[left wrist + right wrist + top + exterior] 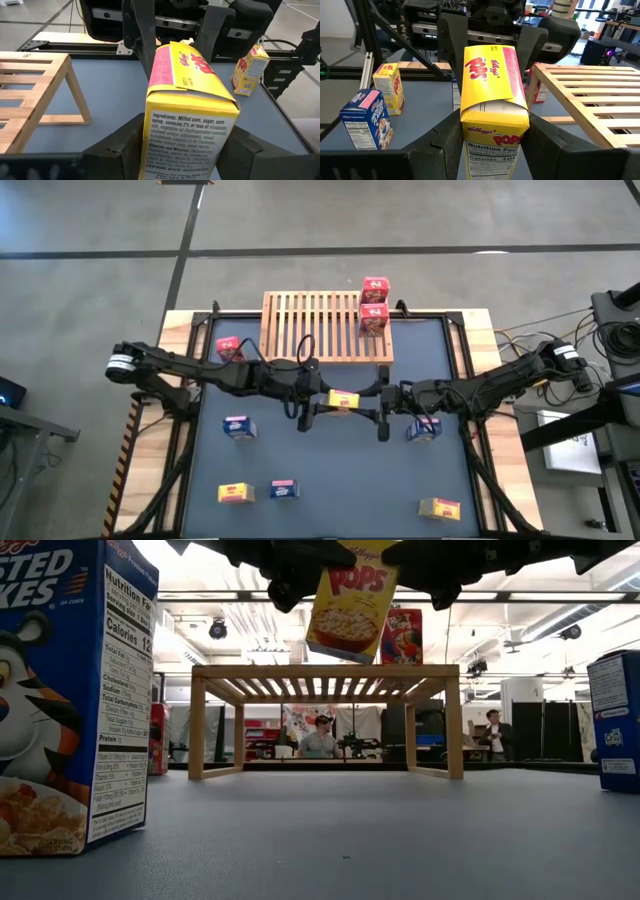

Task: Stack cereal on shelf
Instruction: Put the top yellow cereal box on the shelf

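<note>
While both claws meet in the air, a yellow box (343,400) hangs between them.
The left claw (312,409) and right claw (380,408) each pinch one end, near the wooden rack (310,325).

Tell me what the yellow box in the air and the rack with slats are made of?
The yellow box looks like thin printed cardboard with a slight sheen: its end flaps are folded and creased. The rack looks like pale bare wood, probably unpainted; grain and cut slats show up close.
</note>
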